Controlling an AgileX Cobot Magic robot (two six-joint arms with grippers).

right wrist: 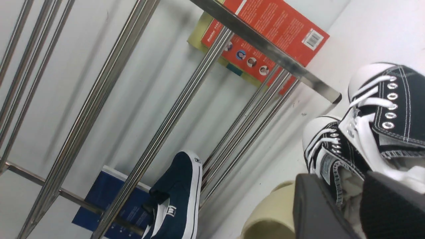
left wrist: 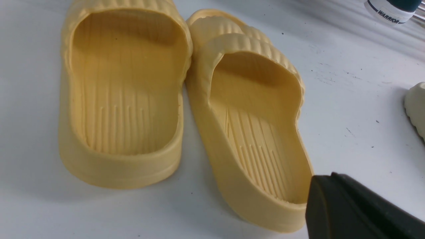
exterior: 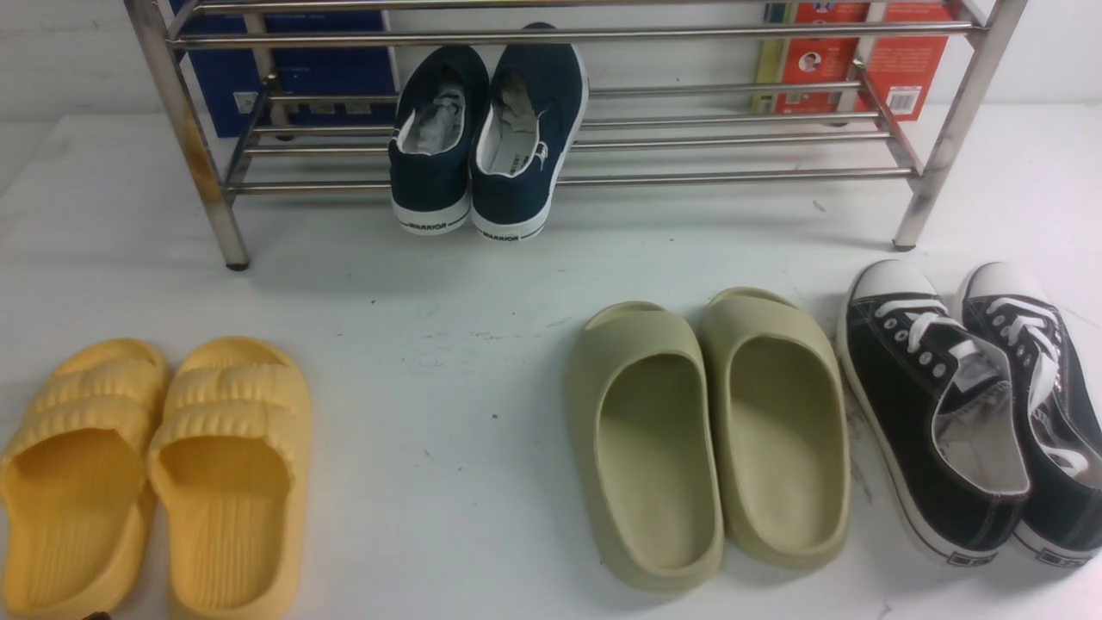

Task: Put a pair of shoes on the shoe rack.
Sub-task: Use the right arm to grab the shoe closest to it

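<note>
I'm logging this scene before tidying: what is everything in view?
black sneakers: two, black with white laces, far right
shoe rack: one, steel, at back
navy slip-ons: two, navy, on the rack's low bars
olive slides: two, olive, beside the sneakers
yellow slides: two, yellow, far left
blue box: one, blue, behind rack's left
red box: one, red, behind rack's right
white surface: one, white, under everything
left gripper: one, black, shut, by yellow slides
right gripper: one, black, open, near sneakers
</note>
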